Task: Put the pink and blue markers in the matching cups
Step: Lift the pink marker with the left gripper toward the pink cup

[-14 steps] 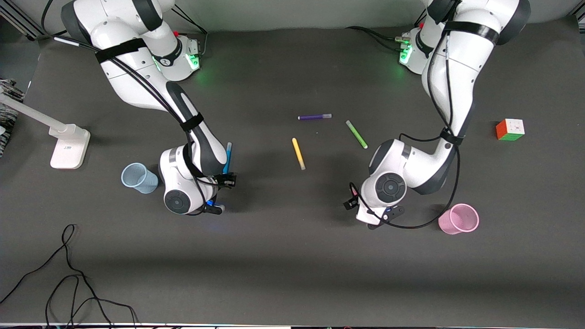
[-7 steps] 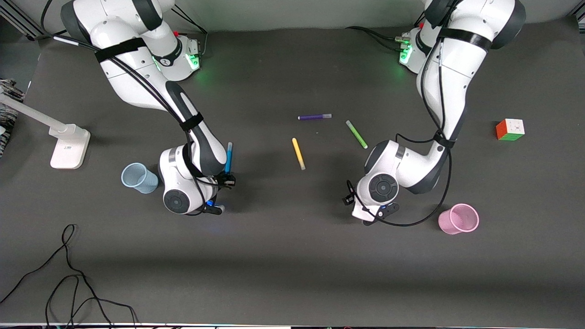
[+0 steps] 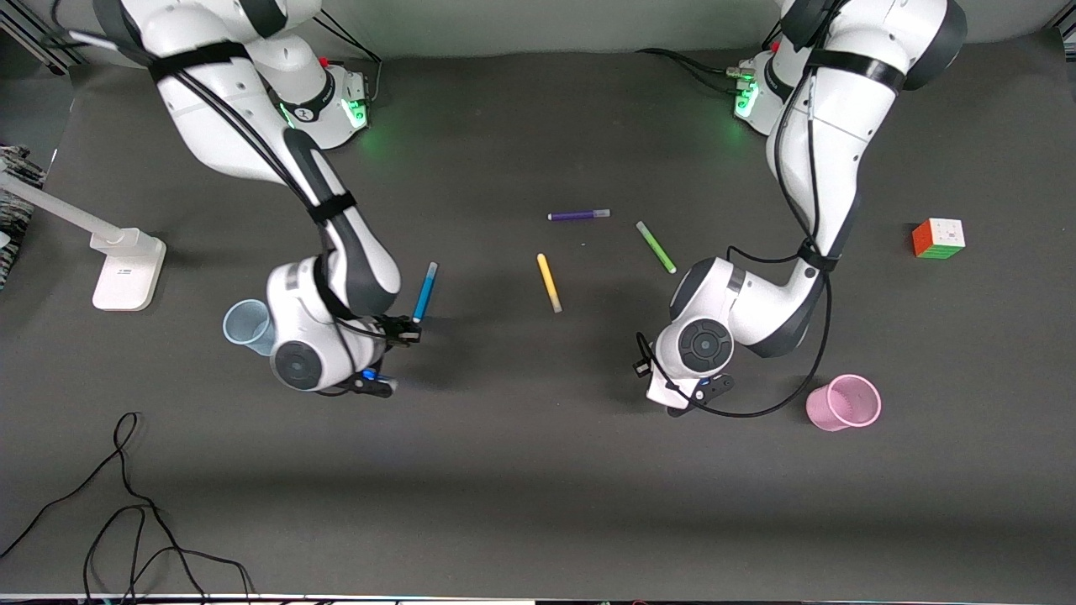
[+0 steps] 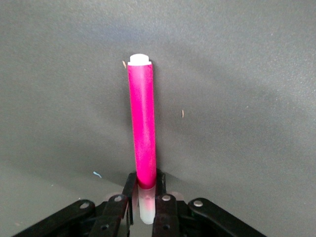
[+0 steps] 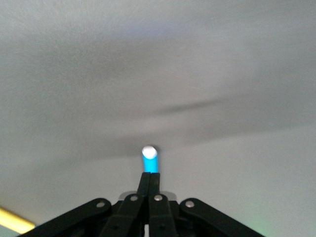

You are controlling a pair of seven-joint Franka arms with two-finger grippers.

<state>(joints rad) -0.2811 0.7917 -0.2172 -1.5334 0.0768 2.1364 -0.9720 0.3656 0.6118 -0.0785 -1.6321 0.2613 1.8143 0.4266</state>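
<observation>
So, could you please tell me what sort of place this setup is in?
Probably a robotics lab bench: two Franka arms bolted at a dark mat-covered table, loose cables, and test props like a puzzle cube and pink cup.

The right arm is reached down from its base toward its own end of the bench, elbow bent, wrist turned low. The right claw (image 5: 146, 197) is held above the bench, its fingers (image 5: 154, 185) pressed together with the blue marker (image 3: 425, 291) beyond them. The left arm is folded down at its end, and the left claw (image 4: 146, 197) is clamped on the pale end of the pink marker (image 4: 143, 133).
</observation>
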